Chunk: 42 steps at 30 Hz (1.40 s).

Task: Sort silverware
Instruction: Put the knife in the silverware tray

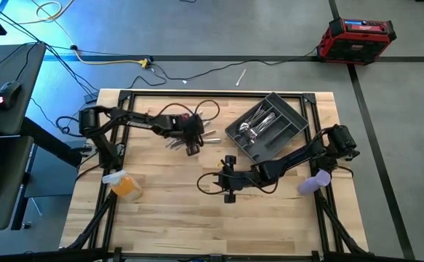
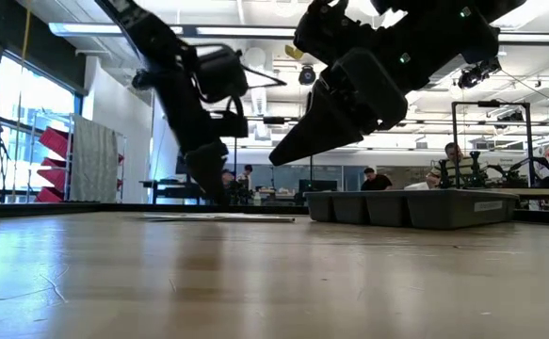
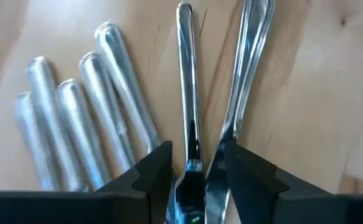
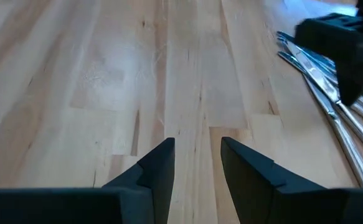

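Observation:
A pile of silverware (image 1: 197, 135) lies flat on the wooden table, left of the dark grey tray (image 1: 299, 124), which holds several pieces (image 1: 255, 127). My left gripper (image 3: 197, 171) is open over the pile, pointing steeply down. Two slim pieces (image 3: 187, 118) (image 3: 246, 74) lie between its fingers, and several rounded handles (image 3: 81, 118) lie beside them. My right gripper (image 4: 197, 162) is open over bare wood near the table's middle (image 1: 230, 185), a little above the top (image 2: 283, 155), with nothing between its fingers. My left gripper stands over two pieces of silverware, one finger (image 3: 153, 171) on each outer side of the pair. It comes from above, along their length. The pieces lie flat on the table. Whether the fingers touch them I cannot tell.
A bottle of orange liquid (image 1: 124, 183) stands near the table's left edge and a lilac object (image 1: 315, 182) near its right edge. Cables (image 1: 197, 110) run behind the pile. Bare wood lies along the near side. People (image 2: 378, 179) sit in the room beyond.

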{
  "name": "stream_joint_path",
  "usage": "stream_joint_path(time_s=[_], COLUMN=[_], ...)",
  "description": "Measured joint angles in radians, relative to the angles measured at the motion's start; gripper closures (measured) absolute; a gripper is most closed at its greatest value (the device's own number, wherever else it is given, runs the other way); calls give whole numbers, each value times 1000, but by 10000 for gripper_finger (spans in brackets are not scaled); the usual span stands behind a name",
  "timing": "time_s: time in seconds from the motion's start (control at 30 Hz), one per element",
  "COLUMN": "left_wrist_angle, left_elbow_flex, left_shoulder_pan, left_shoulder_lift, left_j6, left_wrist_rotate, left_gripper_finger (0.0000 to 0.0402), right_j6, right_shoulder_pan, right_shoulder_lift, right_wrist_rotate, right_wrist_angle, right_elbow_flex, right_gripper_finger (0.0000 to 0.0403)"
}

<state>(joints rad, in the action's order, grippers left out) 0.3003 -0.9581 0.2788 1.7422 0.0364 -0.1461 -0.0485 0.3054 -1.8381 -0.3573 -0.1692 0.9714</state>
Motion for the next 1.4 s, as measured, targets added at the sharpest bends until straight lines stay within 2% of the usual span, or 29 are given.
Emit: stream_joint_path(time_s=[0.2,0.43,0.5,0.6,0.73,0.97,1.1,1.27,1.4], left_wrist_angle=[-33,-5,3,2,3,-10,-12,-46,-92], left_elbow_flex=[-1,-2,0,0,0,0,0,0,-1], left_shoulder_pan=[17,-58,-95,-142,-183,-259,-342,-424,-448], left_shoulder_lift=[52,52,38,8,-7,-4,-4,18,71], left_j6=[-7,-115,-134,-155,-161,-193,-218,-289,-339], left_wrist_rotate=[53,254,284,246,193,228,232,151,145], left_gripper_finger=[316,383,396,399,399,401,401,401,401], right_j6=[0,3,1,1,-5,-27,-88,-327,-498], right_shoulder_pan=[0,0,0,0,-11,-39,-35,-59,-111], right_shoulder_lift=[0,0,0,0,-7,-57,-78,-94,-100], right_wrist_rotate=[0,2,2,5,90,320,386,322,293], right_wrist_angle=[1,6,8,10,14,24,64,76,69], right_elbow_flex=[0,0,0,0,0,1,1,1,1], right_gripper_finger=[285,285,285,285,285,285,285,285,285])
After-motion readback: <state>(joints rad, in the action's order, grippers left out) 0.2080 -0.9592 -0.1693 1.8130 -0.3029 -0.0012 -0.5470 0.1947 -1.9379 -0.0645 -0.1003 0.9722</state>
